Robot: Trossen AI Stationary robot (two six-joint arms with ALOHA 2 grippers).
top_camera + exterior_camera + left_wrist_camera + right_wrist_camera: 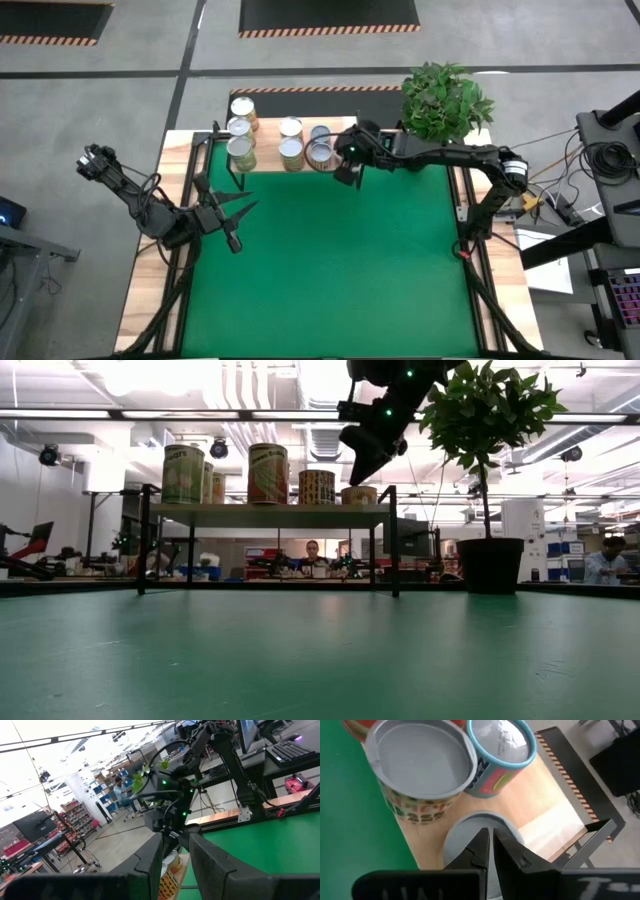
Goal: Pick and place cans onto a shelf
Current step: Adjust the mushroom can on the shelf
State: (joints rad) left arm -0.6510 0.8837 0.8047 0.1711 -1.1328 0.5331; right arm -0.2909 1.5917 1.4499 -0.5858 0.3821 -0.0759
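Several cans stand upright on their bases on the pale-wood shelf [268, 168] at the mat's far edge; the shelf also shows in the low view [265, 510]. My right gripper [346, 172] is shut and hovers just above the top of a low can [470, 832] at the shelf's right end, next to a can with a grey top [422, 762] and a bluish can [502, 745]. In the low view the right gripper [362, 468] stands a little above that low can [360, 495], apart from it. My left gripper [238, 222] is open and empty over the mat's left side.
A potted plant [445, 100] stands at the table's far right corner, close behind my right arm; its black pot shows in the low view [490, 565]. The green mat [330, 270] lies in front of the shelf. People sit in the room beyond the table.
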